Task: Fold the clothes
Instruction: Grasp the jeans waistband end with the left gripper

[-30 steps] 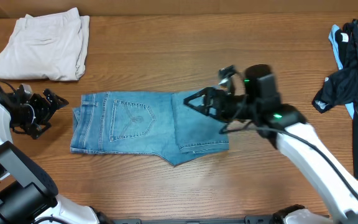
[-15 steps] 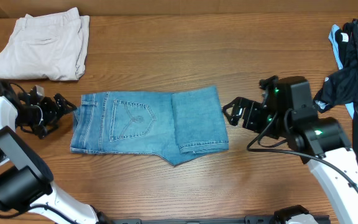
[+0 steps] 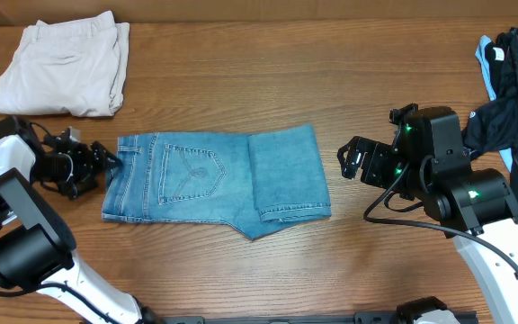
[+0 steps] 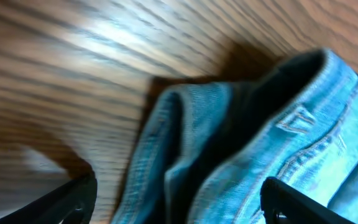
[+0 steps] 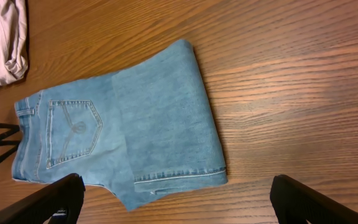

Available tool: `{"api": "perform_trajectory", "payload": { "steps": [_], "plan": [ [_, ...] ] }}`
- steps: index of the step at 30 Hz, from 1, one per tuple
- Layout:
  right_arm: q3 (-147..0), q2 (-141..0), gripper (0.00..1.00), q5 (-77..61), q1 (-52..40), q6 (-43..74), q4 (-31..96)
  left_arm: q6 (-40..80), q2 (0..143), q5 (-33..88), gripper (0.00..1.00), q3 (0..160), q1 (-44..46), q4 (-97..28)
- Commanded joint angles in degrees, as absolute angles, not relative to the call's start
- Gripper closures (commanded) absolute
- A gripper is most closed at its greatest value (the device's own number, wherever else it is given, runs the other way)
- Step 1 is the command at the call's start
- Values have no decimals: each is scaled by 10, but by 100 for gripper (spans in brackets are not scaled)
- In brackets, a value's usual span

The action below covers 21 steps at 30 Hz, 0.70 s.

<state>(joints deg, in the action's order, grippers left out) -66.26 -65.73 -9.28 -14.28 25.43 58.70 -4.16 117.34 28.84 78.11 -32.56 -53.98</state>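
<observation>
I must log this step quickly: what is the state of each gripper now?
Left gripper: open at the waistband of the jeans, holding nothing.
Right gripper: open, empty, apart from the jeans.

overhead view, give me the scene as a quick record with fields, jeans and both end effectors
jeans: mid table, folded, legs doubled beside the seat, back pocket up, hem facing the near edge
left end effector: open, at the waistband end, holding nothing
right end effector: open, to the right of the jeans, apart from them, empty
cream trousers: folded, far left corner
black garment: unfolded, at the right edge
table: brown wood
</observation>
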Motion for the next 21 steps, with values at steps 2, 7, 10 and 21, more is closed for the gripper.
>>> {"api": "perform_trajectory", "payload": {
  "steps": [2, 7, 10, 21],
  "plan": [
    [-678, -650, 0, -81, -142, 250, 584, -91, 1230, 300, 9, 770, -296, -546],
    [-678, -650, 0, -81, -142, 250, 584, -91, 1250, 294, 15, 770, -281, -559],
    [-678, -650, 0, -81, -142, 250, 584, -90, 1259, 295, 30, 770, -275, -566],
    [-678, -651, 0, -81, -142, 250, 585, -77, 1258, 313, 96, 771, -266, -585]
  ]
}}
